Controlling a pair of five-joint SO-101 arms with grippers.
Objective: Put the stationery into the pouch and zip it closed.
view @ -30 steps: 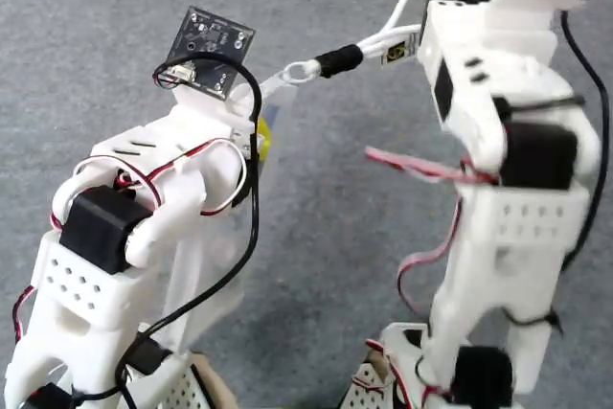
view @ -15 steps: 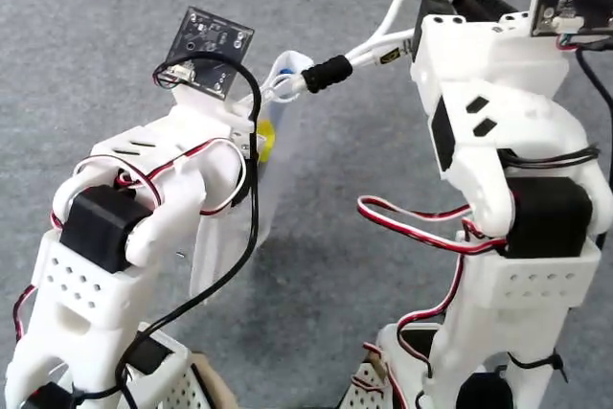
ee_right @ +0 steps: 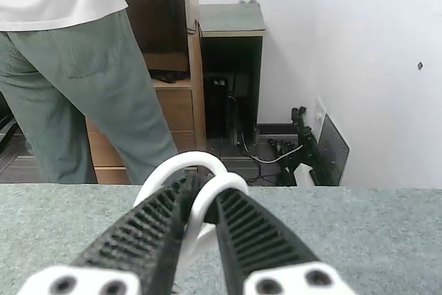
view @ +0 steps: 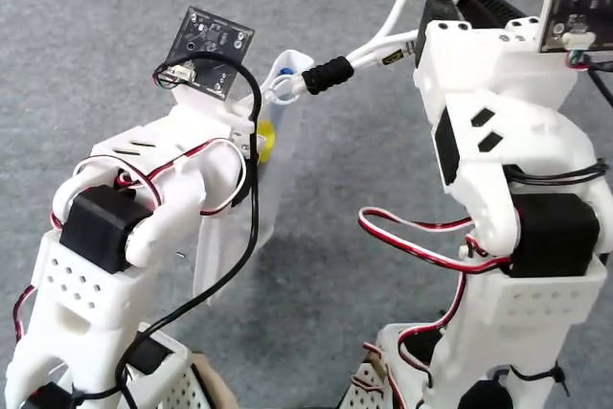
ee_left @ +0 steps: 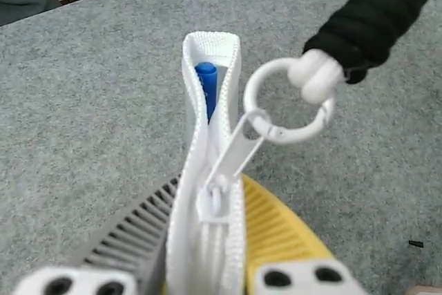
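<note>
Both sets of fingers are clamped: our left fingers [ee_left: 276, 229] on the white pouch [ee_left: 197, 157], standing on edge mid-counter [view: 86, 55], our right fingers [ee_right: 252, 236] on the cord [ee_right: 181, 162]. Farther along hangs the zipper's ring [ee_left: 249, 94]; beyond it we see a blue pen [ee_left: 206, 88] inside.

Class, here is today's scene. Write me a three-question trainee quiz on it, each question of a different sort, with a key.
1. True or false: the pouch is zipped fully closed.
2. What colour is the pen showing in the pouch's open end?
3. The right gripper is shut on: A) the cord, B) the pouch, C) nothing.

Key: 1 false, since the end past the slider is open; 2 blue; 3 A.
</note>
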